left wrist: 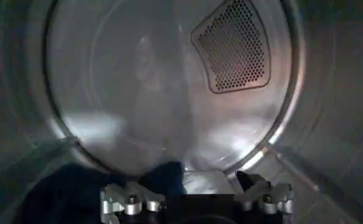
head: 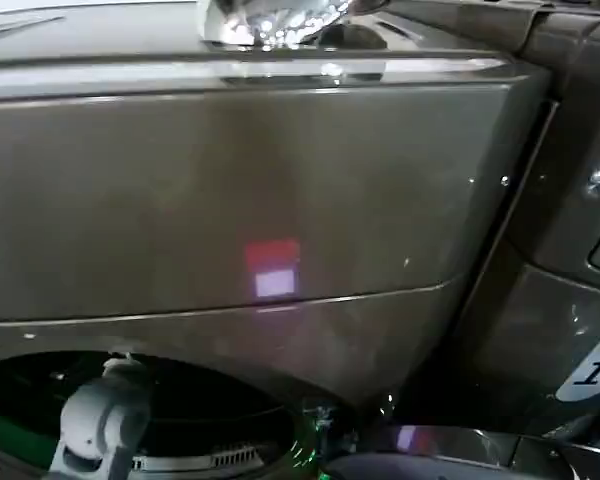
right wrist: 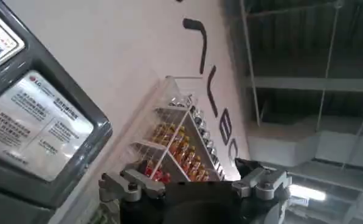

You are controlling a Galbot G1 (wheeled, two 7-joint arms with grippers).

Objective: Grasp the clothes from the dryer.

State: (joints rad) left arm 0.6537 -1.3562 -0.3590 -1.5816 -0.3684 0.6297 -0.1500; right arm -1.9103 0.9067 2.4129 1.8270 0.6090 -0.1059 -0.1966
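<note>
Inside the bronze-brown dryer (head: 230, 190), the left gripper (left wrist: 196, 198) has its jaws apart, the dark navy garment (left wrist: 72, 192) lying just below them, while the right gripper (right wrist: 193, 182), jaws apart, points outside.

Dark navy clothes (left wrist: 65, 192) on the dryer (left wrist: 169, 91) drum floor

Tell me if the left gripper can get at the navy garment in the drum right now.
Probably yes. The left gripper is already inside the dryer drum with its fingers open, and the dark navy garment lies on the drum floor just ahead, with nothing between them. The right gripper is outside, pointing elsewhere.
</note>
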